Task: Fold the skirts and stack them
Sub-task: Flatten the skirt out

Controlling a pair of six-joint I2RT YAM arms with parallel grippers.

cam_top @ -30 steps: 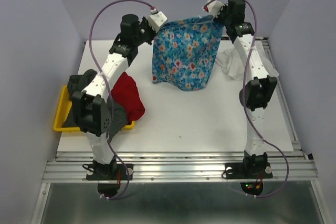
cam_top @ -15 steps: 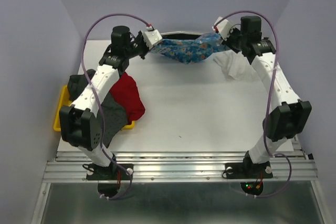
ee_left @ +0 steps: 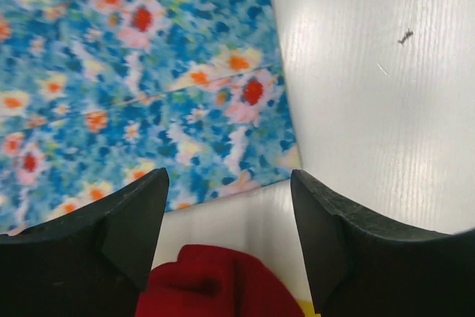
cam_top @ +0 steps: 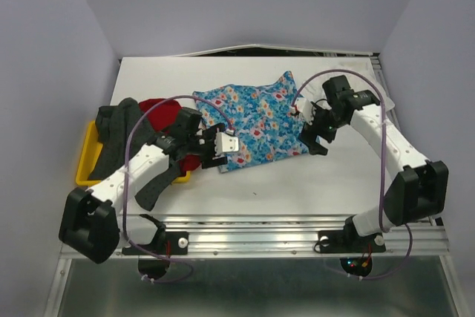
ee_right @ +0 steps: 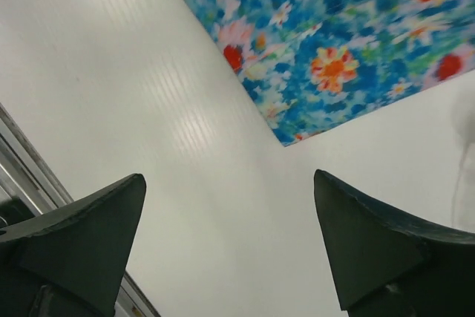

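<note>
White tabletop [cam_top: 297, 183] held the blue flowered skirt [cam_top: 252, 120] spread flat. Left arm [cam_top: 141, 165] and right arm [cam_top: 386, 135] crouched low, left gripper [ee_left: 228, 176] over its near-left corner, right gripper [ee_right: 228, 176] over its near-right, both parted, empty.

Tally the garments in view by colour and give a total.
Blue floral skirt: 1
Red skirt: 1
Dark grey skirt: 1
White skirt: 1
Total: 4 clearly in view
</note>
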